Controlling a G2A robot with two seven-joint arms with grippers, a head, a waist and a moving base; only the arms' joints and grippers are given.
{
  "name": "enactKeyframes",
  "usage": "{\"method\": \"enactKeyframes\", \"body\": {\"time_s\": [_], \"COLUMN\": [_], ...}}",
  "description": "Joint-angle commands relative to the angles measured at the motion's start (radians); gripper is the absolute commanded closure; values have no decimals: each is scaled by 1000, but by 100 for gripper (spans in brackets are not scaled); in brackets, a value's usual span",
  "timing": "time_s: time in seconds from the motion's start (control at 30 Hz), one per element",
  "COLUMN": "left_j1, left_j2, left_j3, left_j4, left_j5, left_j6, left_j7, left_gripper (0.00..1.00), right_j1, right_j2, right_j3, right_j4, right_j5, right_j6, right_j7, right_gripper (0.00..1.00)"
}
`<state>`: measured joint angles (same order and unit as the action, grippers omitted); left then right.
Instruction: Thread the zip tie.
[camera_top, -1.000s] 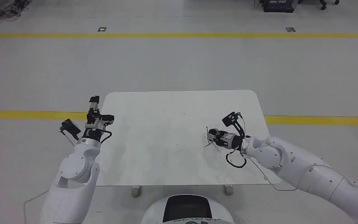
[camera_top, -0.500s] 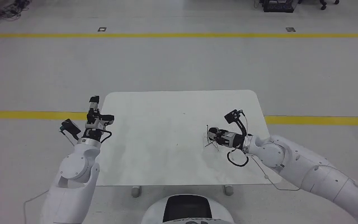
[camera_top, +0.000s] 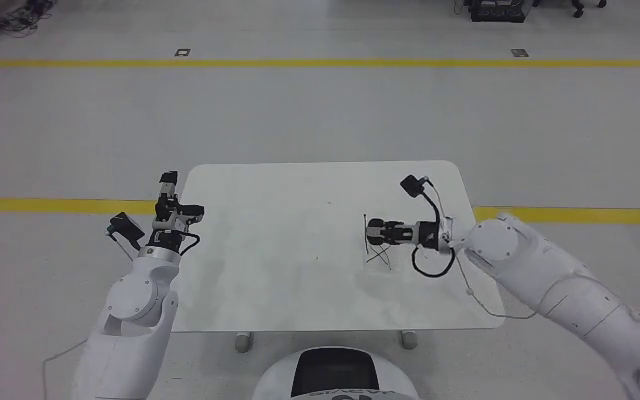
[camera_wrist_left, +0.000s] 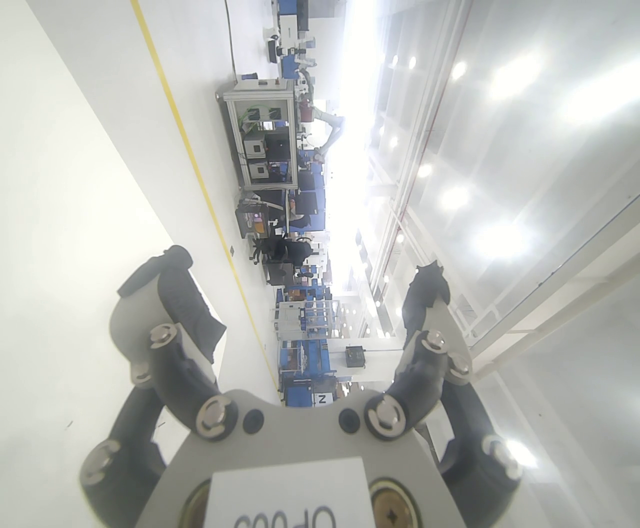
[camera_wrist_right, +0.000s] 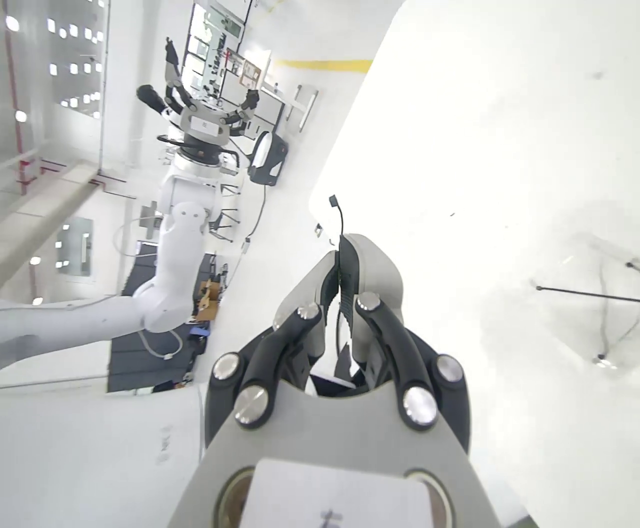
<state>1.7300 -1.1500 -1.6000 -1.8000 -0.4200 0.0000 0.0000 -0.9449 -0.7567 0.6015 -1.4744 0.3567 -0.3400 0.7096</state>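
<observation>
A thin black zip tie (camera_wrist_right: 341, 220) is pinched in the right claw (camera_wrist_right: 342, 245). Its small square head and a short curved stretch of strap stick out past the fingertips. The claw's two fingers are pressed together on the strap, with no gap showing between them. How far the strap runs back inside the grip is hidden.

From above, this claw (camera_top: 368, 232) hangs over the right half of a white desk (camera_top: 300, 200) with rounded corners, pointing toward the desk's middle, with the arm coming in from the right side. Just beside the claw, a few thin dark lines (camera_top: 378, 256) show on the desk top. In the right wrist view they are a fine black strand (camera_wrist_right: 575, 292) with faint outlines around it. Whether this is more of the tie or something else cannot be told.

Well apart, at the desk's left edge, the left claw (camera_top: 175, 205) points up and away from the robot. Its fingers are spread wide and hold nothing, as its own wrist view (camera_wrist_left: 300, 267) shows.

Yellow lines (camera_top: 300, 63) cross the pale floor beyond the desk.
</observation>
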Motion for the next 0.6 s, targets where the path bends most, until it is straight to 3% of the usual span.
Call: {"method": "enactKeyframes", "body": {"time_s": [0.0, 0.23, 0.5, 0.57], "left_j1": [0, 0, -3, 0], "left_j2": [0, 0, 0, 0], "left_j3": [0, 0, 2, 15], "left_j4": [0, 0, -2, -17], "left_j5": [0, 0, 10, 77], "left_j6": [0, 0, -3, -37], "left_j7": [0, 0, 0, 5], "left_gripper": [0, 0, 0, 0], "right_j1": [-22, -98, -98, -104], "right_j2": [-29, -114, -114, -115], "right_j3": [54, 214, 214, 216], "right_j4": [35, 114, 114, 104], "right_j5": [23, 74, 74, 60], "right_j6": [0, 0, 0, 7], "right_j7": [77, 227, 227, 200], "right_gripper": [100, 100, 100, 100]}}
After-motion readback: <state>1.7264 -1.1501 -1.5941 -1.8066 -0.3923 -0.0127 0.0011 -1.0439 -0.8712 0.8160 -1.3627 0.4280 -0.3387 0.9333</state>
